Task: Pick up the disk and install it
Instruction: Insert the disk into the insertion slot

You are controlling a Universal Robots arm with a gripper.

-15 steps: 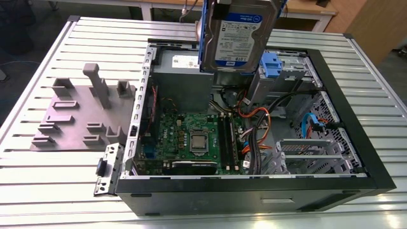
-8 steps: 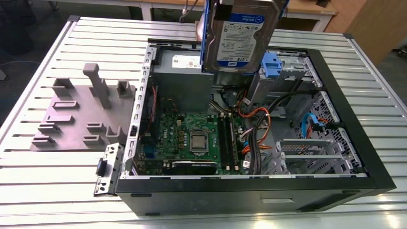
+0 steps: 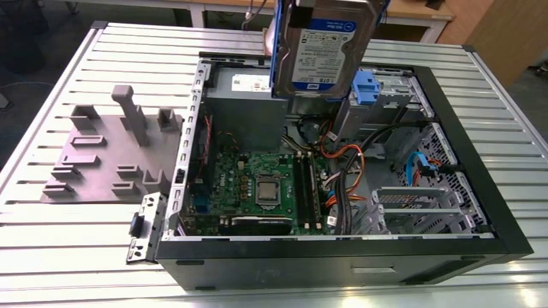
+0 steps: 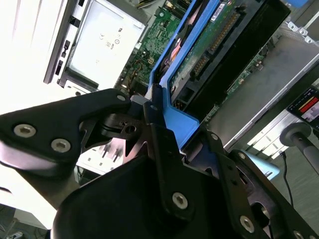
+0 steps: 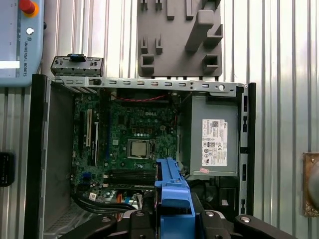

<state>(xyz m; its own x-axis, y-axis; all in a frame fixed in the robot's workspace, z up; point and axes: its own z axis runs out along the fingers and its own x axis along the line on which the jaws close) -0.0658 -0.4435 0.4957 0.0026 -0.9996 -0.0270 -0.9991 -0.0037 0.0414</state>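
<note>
The disk (image 3: 330, 48), a silver-grey drive with a white-and-blue label in a blue plastic carrier, hangs upright above the back of the open computer case (image 3: 342, 256). In the second wrist view my gripper (image 4: 164, 119) is shut on the disk (image 4: 219, 45), with its black fingers (image 4: 157, 129) clamped on the carrier's blue end tab. In the first wrist view the blue carrier (image 5: 172, 191) sticks out from the gripper (image 5: 172, 219), above the case interior next to the motherboard (image 5: 134, 134).
Inside the case are a grey power supply (image 3: 248, 109), the motherboard (image 3: 256, 186), orange and black cables (image 3: 351, 167), another blue carrier (image 3: 366, 86) and a metal drive cage (image 3: 419, 205). A grey moulded fixture (image 3: 111, 154) lies on the slatted table at the exterior view's left.
</note>
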